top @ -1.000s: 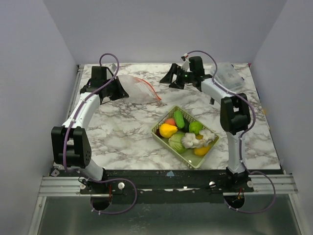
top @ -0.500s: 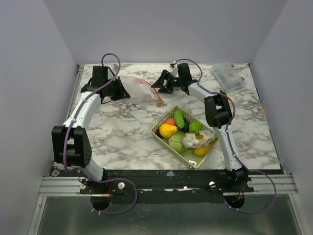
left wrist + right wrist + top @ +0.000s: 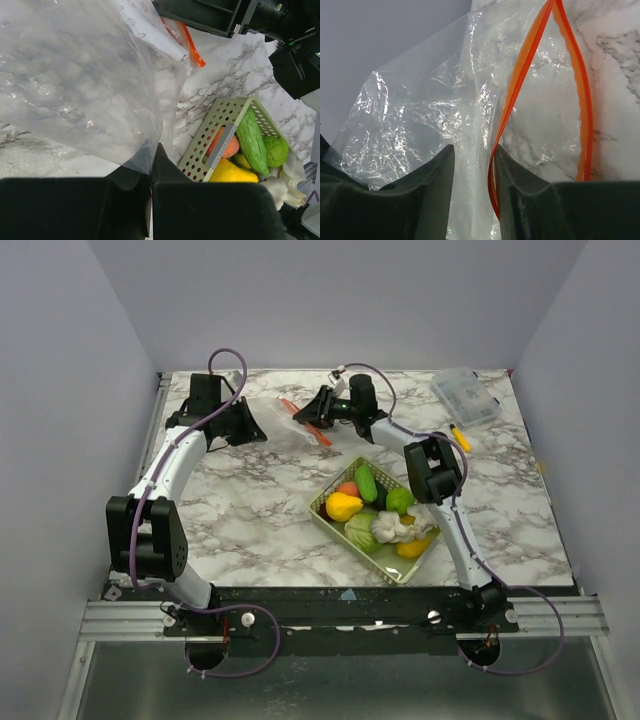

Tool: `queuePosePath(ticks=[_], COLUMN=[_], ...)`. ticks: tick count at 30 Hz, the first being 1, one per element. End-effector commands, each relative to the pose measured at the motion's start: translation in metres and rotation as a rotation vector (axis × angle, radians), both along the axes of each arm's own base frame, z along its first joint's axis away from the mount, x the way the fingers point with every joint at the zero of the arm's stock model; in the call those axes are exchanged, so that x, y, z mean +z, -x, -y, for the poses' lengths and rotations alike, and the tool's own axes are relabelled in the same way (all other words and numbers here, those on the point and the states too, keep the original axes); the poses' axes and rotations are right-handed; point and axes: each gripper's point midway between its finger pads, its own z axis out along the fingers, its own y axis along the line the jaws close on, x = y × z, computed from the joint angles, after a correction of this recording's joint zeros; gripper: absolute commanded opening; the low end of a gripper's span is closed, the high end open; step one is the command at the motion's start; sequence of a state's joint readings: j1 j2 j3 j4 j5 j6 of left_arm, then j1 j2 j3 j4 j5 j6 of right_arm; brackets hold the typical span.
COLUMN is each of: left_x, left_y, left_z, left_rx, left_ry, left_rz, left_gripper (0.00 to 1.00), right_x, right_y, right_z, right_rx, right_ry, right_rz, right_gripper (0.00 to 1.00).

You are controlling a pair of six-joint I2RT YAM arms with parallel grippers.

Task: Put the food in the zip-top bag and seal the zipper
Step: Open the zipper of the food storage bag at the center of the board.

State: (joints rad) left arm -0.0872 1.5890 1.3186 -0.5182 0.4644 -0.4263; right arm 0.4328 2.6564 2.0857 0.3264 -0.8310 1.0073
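The clear zip-top bag (image 3: 272, 412) lies at the back left of the table with its orange-red zipper (image 3: 308, 427) toward the middle. My left gripper (image 3: 152, 150) is shut on a corner of the bag (image 3: 75, 75). My right gripper (image 3: 472, 150) is at the bag's mouth, its jaws narrowly apart. One lip of the zipper (image 3: 520, 75) and the clear film (image 3: 430, 110) run between the jaws, and the strip brushes the right finger. The food (image 3: 372, 502) lies piled in the pale green mesh basket (image 3: 318, 512).
A rigid clear lidded box (image 3: 465, 397) stands at the back right, with a short yellow marker (image 3: 459, 436) in front of it. The basket (image 3: 215, 125) is just right of the bag. Grey walls close in three sides of the table.
My right arm has swung left from the back right to the bag's mouth, and its jaws have narrowed around the zipper's lip. The left arm has held still.
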Motion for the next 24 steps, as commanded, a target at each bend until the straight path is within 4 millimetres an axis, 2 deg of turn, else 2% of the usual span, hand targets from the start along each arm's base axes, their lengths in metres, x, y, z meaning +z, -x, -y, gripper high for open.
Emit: queuePosePath(ticks=[1, 4, 7, 8, 10, 12, 14, 15, 19, 22, 24], left_x=[0.009, 0.013, 0.016, 0.018, 0.025, 0.039, 0.055, 0.062, 0.092, 0.110, 0.114], left_y=[-0.003, -0.003, -0.003, -0.003, -0.002, 0.001, 0.004, 0.006, 0.016, 0.026, 0.031], left_z=[-0.001, -0.006, -0.011, -0.013, -0.020, -0.026, -0.030, -0.032, -0.046, -0.057, -0.066], left_rx=[0.000, 0.023, 0.044, 0.058, 0.096, 0.132, 0.162, 0.174, 0.270, 0.333, 0.386], left_ry=[-0.020, -0.044, -0.062, -0.069, -0.089, -0.100, -0.102, -0.101, -0.108, -0.157, -0.190], left_rz=[0.012, 0.019, 0.029, 0.032, 0.072, 0.134, 0.199, 0.232, 0.384, 0.458, 0.481], left_gripper=[0.00, 0.01, 0.18, 0.24, 0.47, 0.61, 0.71, 0.85, 0.98, 0.98, 0.98], right_x=[0.015, 0.037, 0.060, 0.064, 0.078, 0.092, 0.105, 0.107, 0.122, 0.132, 0.141], right_y=[0.012, 0.016, 0.021, 0.024, 0.032, 0.039, 0.047, 0.049, 0.057, 0.061, 0.064], right_z=[-0.007, -0.004, 0.000, 0.001, 0.004, 0.007, 0.009, 0.010, 0.017, 0.023, 0.028], right_rx=[0.035, 0.025, 0.000, -0.006, -0.010, -0.027, -0.043, -0.053, -0.082, -0.092, -0.113], right_ry=[-0.049, -0.069, -0.071, -0.070, -0.077, -0.076, -0.059, -0.044, 0.009, 0.055, 0.065], right_rz=[0.013, 0.043, 0.068, 0.071, 0.094, 0.126, 0.164, 0.183, 0.254, 0.300, 0.328], right_gripper=[0.36, 0.17, 0.01, 0.01, 0.01, 0.01, 0.01, 0.01, 0.01, 0.01, 0.00])
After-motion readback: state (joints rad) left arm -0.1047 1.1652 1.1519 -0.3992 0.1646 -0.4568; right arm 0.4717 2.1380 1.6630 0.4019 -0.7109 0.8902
